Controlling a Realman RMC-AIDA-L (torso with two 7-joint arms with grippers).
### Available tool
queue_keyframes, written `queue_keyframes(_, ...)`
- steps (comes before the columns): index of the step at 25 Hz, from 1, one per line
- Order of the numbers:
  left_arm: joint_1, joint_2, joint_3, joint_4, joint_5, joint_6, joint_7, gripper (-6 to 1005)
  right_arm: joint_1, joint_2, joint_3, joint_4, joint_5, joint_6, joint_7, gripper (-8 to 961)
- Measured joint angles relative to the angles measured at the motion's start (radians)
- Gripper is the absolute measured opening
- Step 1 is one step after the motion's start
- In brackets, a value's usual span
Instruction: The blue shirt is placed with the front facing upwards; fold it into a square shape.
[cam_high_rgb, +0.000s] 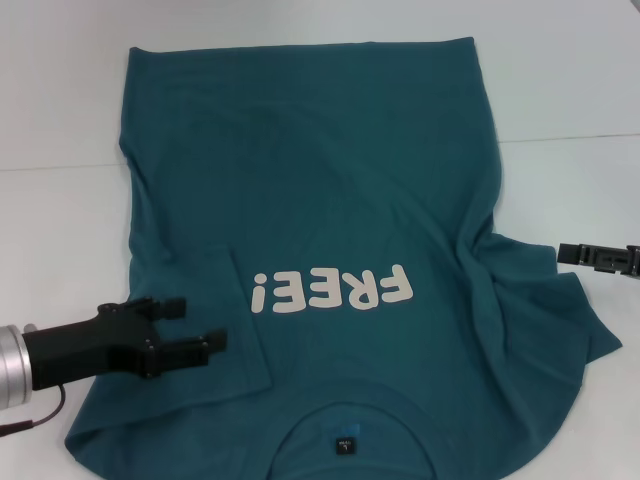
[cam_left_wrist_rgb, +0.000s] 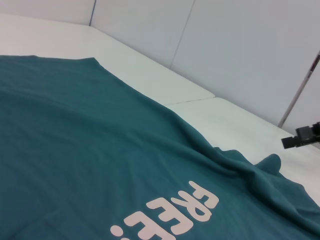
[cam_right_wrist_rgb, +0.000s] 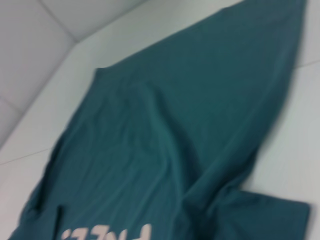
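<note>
Left tool is down at the near left of the shirt, fingers spread, hovering over or resting on the left sleeve that's folded in over the body. Nothing between the fingers as far as I can see. Black fingers, black wrist, silver arm section behind it coming in from the left edge with a thin cable hanging under it.

Right tool only pokes in at the right edge in the head view, just above the right sleeve, which lies spread out and rumpled. Can't tell whether it's spread or pressed together, too little of it shows. Left wrist view catches it far off too, over the tabletop beyond the cloth.

Shirt lies front up on the white tabletop, collar nearest the robot with the little dark label in it, hem at the far side. The "FREE!" lettering reads upside down from the head view. No containers anywhere.

Edges: hem is fairly straight, left side runs tidy down to the folded sleeve, right side has diagonal creases running toward the sleeve. Bare tabletop shows left, right and beyond the hem, with a seam line crossing the tabletop on both sides
</note>
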Motion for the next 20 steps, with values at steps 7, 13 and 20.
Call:
queue_keyframes(7,0.001,0.0,0.0,-0.014,0.0,-0.004,0.002,885,0.03,0.004,-0.003,0.017,-0.069,0.077,0.069,944)
queue_keyframes(13,-0.003,0.0,0.002,-0.014,0.0,0.001,0.003,885,0.037,0.006,-0.004,0.018,-0.09,0.082,0.09,943)
queue_keyframes(20,-0.009,0.0,0.002,-0.014,0.0,0.002,0.003,886,0.045,0.015,-0.008,0.059,-0.097,0.106,0.081,942)
